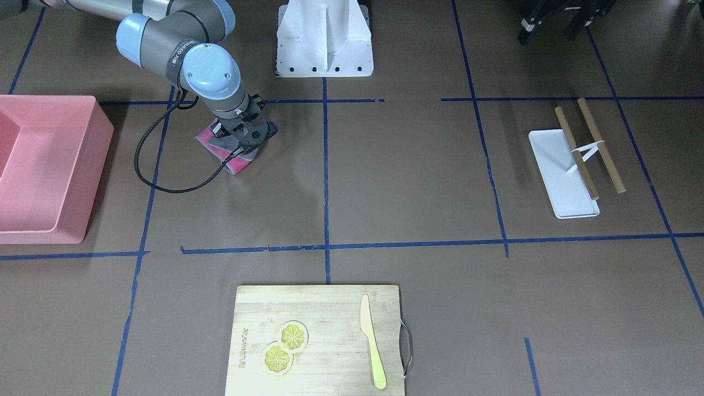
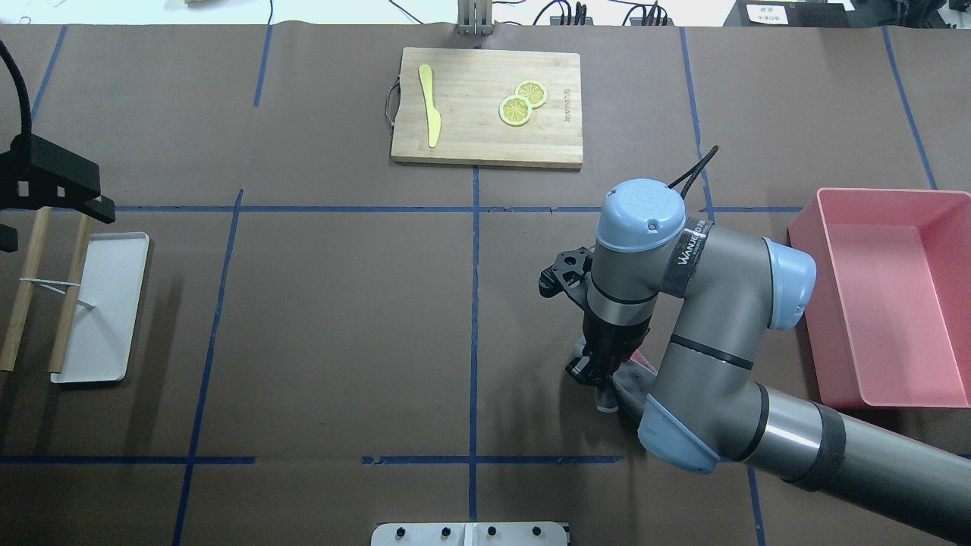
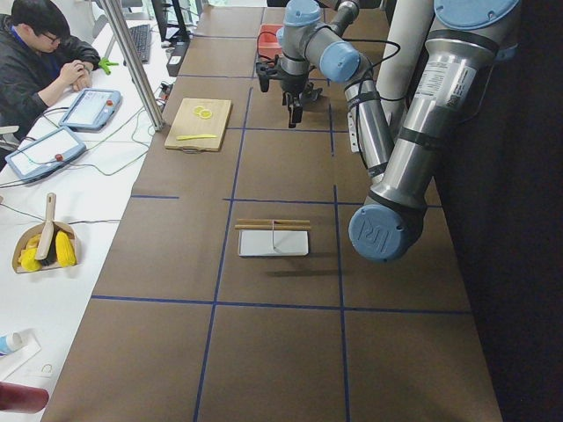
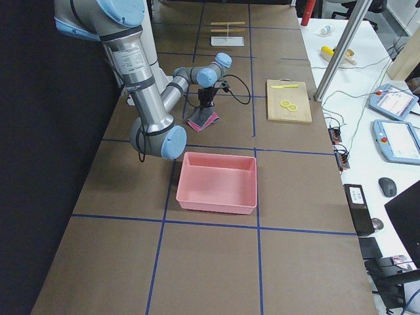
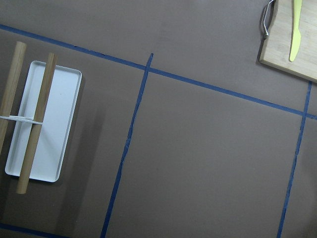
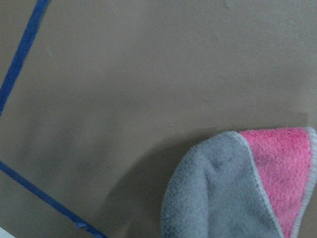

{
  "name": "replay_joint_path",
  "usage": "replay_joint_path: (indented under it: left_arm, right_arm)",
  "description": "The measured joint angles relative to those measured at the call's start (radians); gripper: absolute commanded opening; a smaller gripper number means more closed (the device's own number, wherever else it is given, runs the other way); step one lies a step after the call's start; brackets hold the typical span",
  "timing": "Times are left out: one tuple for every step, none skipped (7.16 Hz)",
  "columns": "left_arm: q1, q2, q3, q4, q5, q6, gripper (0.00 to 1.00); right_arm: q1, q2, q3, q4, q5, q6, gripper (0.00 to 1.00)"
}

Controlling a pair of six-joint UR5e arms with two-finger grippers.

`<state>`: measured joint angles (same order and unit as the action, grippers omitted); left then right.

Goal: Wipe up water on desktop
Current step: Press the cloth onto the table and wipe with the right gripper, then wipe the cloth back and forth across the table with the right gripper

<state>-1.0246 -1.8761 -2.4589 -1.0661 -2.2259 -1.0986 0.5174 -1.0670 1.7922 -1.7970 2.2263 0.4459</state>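
Right gripper (image 1: pixel 247 149) lowered onto pink-grey cloth (image 1: pixel 234 164), upper left of front view. Cloth is grasped. Dark-brown counter (image 1: pixel 412 176) fills frame; water not discernible. Step: likely securing cloth. Next: drag cloth over wet patch.

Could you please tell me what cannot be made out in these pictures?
Right pincer: its jaws are hidden by the wrist and the pink-and-grey fleecy cloth in the front-facing view.
Left pincer: cut off by the front-facing view's top edge.
Water on the dark-brown taped desktop: no view shows it clearly.
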Motion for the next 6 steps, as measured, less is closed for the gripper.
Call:
replay_joint_path:
  left_arm:
    - [0.001, 0.0, 0.0, 0.0, 0.0, -0.001, 1.0]
    - [0.002, -0.002, 0.0, 0.0, 0.0, -0.001, 1.0]
    - [0.002, -0.005, 0.001, 0.0, 0.0, -0.001, 1.0]
    - [0.003, -0.008, 0.001, 0.0, 0.0, -0.001, 1.0]
    - [0.004, -0.011, 0.0, 0.0, 0.0, -0.002, 1.0]
    - [0.005, -0.013, -0.001, 0.0, 0.0, -0.005, 1.0]
  right_arm:
    - [0.007, 0.001, -0.005, 0.031, -0.009, 0.032, 0.0]
    - [0.031, 0.0, -0.015, 0.062, -0.021, 0.054, 0.0]
    - [0.069, -0.004, -0.029, 0.077, -0.038, 0.061, 0.0]
    - [0.111, -0.006, -0.053, 0.083, -0.057, 0.059, 0.0]
    - [0.153, -0.008, -0.086, 0.087, -0.07, 0.046, 0.0]
    - [0.194, -0.01, -0.116, 0.089, -0.079, 0.017, 0.0]
